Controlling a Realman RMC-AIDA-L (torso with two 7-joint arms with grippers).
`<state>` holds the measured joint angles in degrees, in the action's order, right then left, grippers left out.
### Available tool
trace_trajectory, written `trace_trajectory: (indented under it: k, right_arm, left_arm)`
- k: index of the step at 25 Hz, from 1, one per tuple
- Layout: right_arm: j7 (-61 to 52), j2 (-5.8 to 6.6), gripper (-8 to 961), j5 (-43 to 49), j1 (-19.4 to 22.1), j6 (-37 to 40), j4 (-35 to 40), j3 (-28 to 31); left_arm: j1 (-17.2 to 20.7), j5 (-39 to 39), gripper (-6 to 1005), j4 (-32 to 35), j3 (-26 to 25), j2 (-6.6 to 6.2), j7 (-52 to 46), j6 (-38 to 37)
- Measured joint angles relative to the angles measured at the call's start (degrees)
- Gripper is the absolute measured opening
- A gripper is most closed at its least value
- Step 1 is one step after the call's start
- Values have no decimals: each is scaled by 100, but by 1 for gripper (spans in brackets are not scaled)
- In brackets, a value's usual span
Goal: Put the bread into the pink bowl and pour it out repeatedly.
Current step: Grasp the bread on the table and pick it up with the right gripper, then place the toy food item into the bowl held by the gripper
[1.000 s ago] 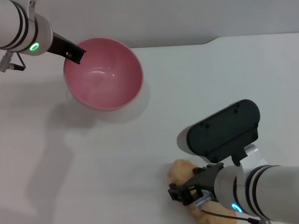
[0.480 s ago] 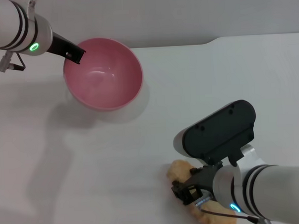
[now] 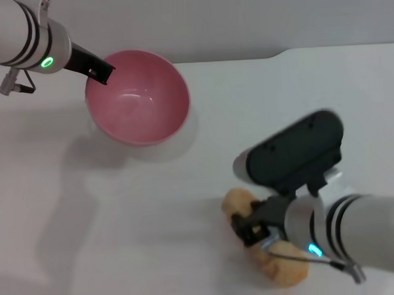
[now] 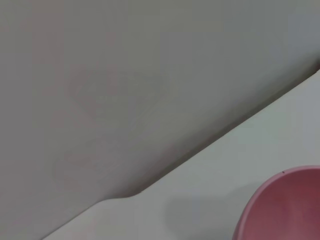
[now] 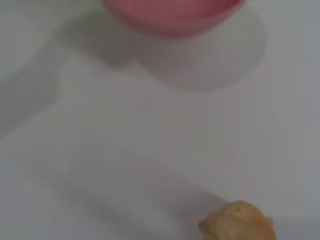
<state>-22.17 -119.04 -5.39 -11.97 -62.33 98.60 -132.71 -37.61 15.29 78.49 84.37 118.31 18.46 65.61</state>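
The pink bowl (image 3: 137, 98) is at the far left of the white table, tilted with its inside facing me, and casts a shadow below it. My left gripper (image 3: 102, 72) is shut on its far-left rim. The bowl's edge shows in the left wrist view (image 4: 287, 207) and in the right wrist view (image 5: 170, 12). The golden-tan bread (image 3: 238, 201) is at the near right. My right gripper (image 3: 253, 228) is closing across its middle, with both ends sticking out. One bread end shows in the right wrist view (image 5: 239, 221).
The white table (image 3: 186, 200) ends at a grey back wall, with a step in the edge at the back right (image 3: 281, 52). My right arm's black wrist housing (image 3: 292, 156) hides the table behind the bread.
My right gripper has moved up and a little right with the bread in it, so more of the bread shows. The left arm and bowl have barely moved.
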Motion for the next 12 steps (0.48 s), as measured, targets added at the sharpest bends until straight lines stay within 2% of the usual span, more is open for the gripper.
trace_trajectory:
  k: [4, 12]
  right_arm:
    - [219, 8, 365, -5, -119, 49, 222, 324]
    - [394, 24, 315, 37, -635, 52, 492, 621]
  left_arm:
    - [4, 24, 43, 0, 75, 10, -12, -41]
    - [2, 63, 43, -61, 325, 23, -139, -89]
